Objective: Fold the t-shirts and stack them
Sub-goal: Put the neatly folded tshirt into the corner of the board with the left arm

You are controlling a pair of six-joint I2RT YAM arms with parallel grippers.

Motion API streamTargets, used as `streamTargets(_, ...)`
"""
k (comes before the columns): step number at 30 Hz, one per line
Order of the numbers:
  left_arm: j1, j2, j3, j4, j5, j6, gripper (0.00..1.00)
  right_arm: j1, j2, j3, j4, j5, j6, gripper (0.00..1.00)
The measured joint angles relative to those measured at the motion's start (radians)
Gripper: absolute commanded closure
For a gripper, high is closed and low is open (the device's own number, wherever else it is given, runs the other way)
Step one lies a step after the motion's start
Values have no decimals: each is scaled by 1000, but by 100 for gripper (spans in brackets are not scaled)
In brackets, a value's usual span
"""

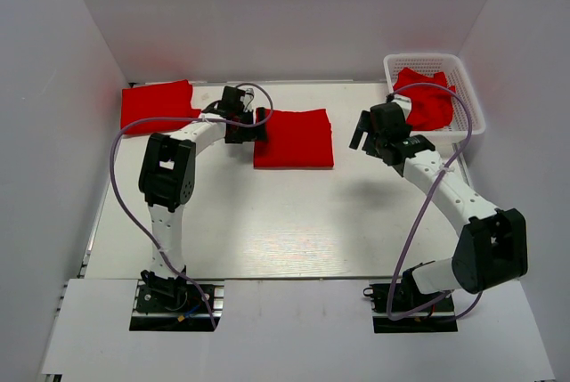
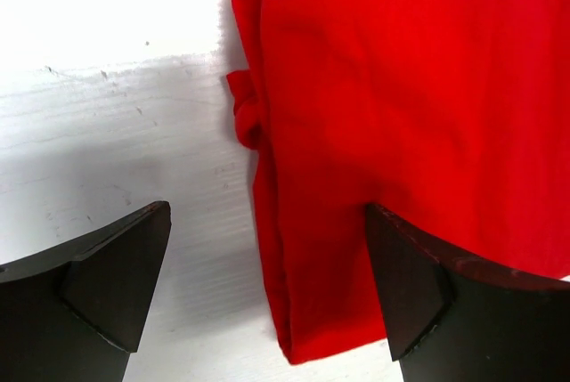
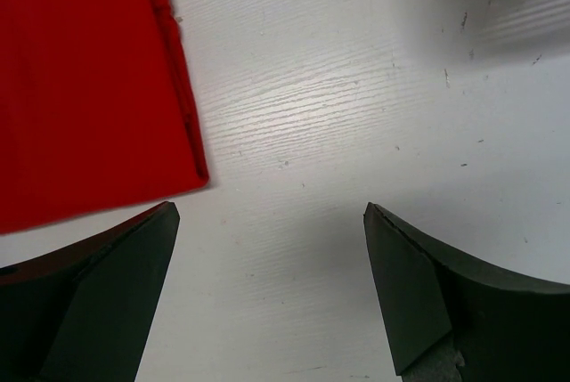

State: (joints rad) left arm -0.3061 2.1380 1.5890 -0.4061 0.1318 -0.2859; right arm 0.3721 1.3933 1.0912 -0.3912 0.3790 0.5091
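Though agape, left gripper astride t-shirt

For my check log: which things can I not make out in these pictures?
Top view: red cloth in the white plastic basket, partly behind the right arm; shirt count unclear.
Left wrist view: folded red t-shirt, cut off at top and right edges.
Right wrist view: that basket, only a corner at the top edge.

Three red t-shirts; one white basket; two arms.
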Motion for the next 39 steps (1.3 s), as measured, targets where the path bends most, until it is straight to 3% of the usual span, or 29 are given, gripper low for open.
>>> streamTargets(11, -9, 9, 29, 18, -29, -17, 0, -18, -13, -12, 32, -28, -1, 10)
streamTargets(17, -52, 69, 71, 18, -77, 0, 16, -27, -13, -27, 41, -39, -3, 10)
streamTargets(21, -86, 84, 75, 29, -114, 12, 39, -34, -13, -27, 42, -42, -5, 10)
streamTargets(24, -99, 93, 75, 43, -116, 9, 66, -39, -13, -34, 47, -42, -5, 10)
streamTargets(25, -100, 95, 76, 48, -106, 7, 83, -42, -15, -41, 50, -42, -6, 10)
streamTargets(26, -101, 97, 76, 56, -90, 3, 94, -43, -17, -47, 49, -42, -8, 10)
streamTargets(27, -102, 97, 76, 60, -85, 3, 100, -45, -20, -55, 50, -41, -9, 10)
streamTargets(39, -100, 98, 136, -34, -179, 133, 100, -61, -99, -84, 59, -37, -34, 10)
